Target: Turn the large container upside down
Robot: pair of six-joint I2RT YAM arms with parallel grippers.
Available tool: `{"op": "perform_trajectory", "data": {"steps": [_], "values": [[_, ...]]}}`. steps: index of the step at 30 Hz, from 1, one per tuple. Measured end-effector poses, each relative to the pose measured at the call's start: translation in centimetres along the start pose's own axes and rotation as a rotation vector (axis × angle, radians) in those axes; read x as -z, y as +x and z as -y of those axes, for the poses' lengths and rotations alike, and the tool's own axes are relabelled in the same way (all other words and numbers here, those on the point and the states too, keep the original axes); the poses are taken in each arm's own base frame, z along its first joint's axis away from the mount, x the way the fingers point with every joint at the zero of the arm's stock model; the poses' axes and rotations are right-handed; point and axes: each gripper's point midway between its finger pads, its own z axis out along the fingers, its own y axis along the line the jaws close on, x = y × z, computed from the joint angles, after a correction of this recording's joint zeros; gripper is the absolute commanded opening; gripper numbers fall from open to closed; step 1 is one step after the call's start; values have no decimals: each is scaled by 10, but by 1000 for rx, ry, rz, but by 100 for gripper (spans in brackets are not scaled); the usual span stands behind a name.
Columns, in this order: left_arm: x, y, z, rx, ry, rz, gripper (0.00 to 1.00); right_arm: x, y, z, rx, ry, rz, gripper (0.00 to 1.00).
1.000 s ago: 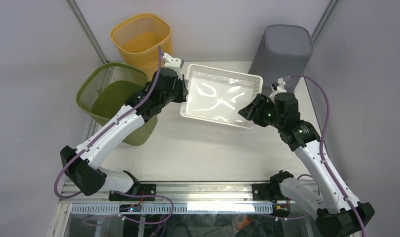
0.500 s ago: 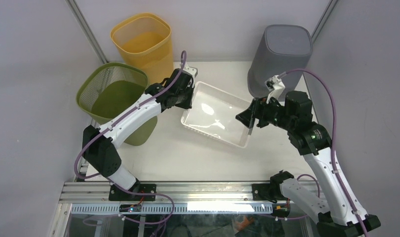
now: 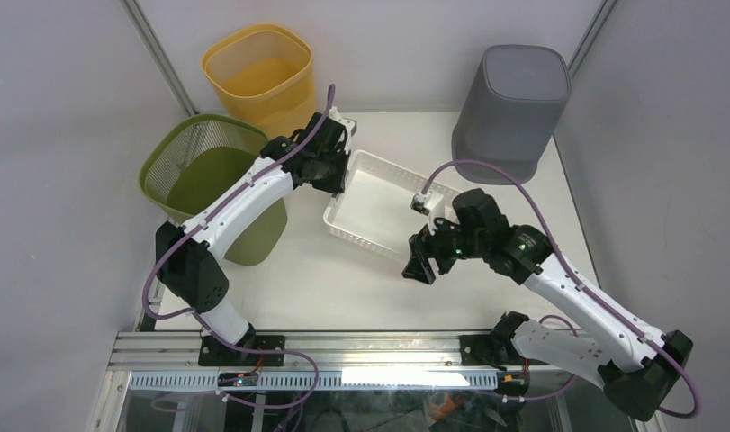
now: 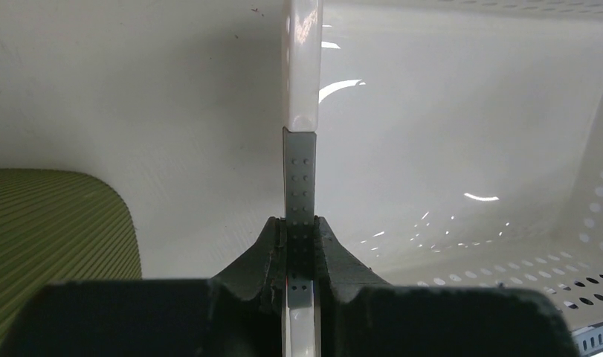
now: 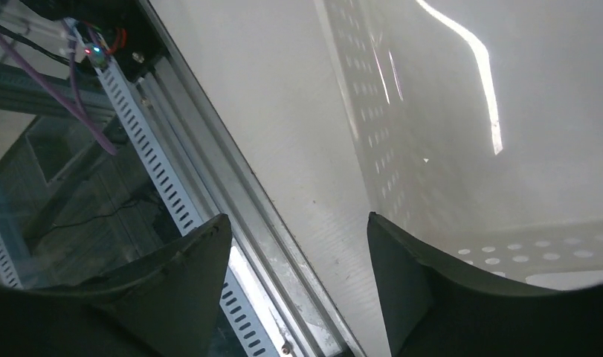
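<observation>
With the worktop (image 3: 307, 279) around it in the top view and its open side up, the large white container (image 3: 379, 202) is not yet turned. Its bare floor and perforated walls face the top camera, so the main part of the task is left to do. I cannot tell whether one edge is raised a little from the worktop.

The left tool (image 3: 341, 178) is closed on the container's far-left wall. In the left wrist view the thin perforated wall stands upright between the two fingers, pinched tight. The right tool (image 3: 420, 263) is wide open and holds nothing. It hangs just beside the near-right corner of the container, and its wrist view shows the worktop, the metal frame and cables at its edge, and a perforated wall beyond the fingers.

By my judgement one grip is made, and the rotation is to come. A green mesh basket (image 3: 203, 171), a yellow bin (image 3: 257, 67) and a grey bin (image 3: 514, 90) stand around, apart from the container.
</observation>
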Motion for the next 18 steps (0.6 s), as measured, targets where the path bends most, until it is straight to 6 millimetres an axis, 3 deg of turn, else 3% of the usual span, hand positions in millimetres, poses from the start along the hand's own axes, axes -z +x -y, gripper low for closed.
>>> {"op": "perform_trajectory", "data": {"steps": [6, 12, 15, 18], "values": [[4, 2, 5, -19, 35, -19, 0, -16, 36, 22, 20, 115, -97, 69], [9, 0, 11, -31, 70, -22, 0, -20, 37, 36, 62, 185, -97, 51], [9, 1, 12, -37, 76, -26, 0, -29, 39, 36, 80, 184, -123, 30], [9, 1, 12, -40, 79, -27, 0, -39, 47, 35, 95, 179, -171, 3]]}}
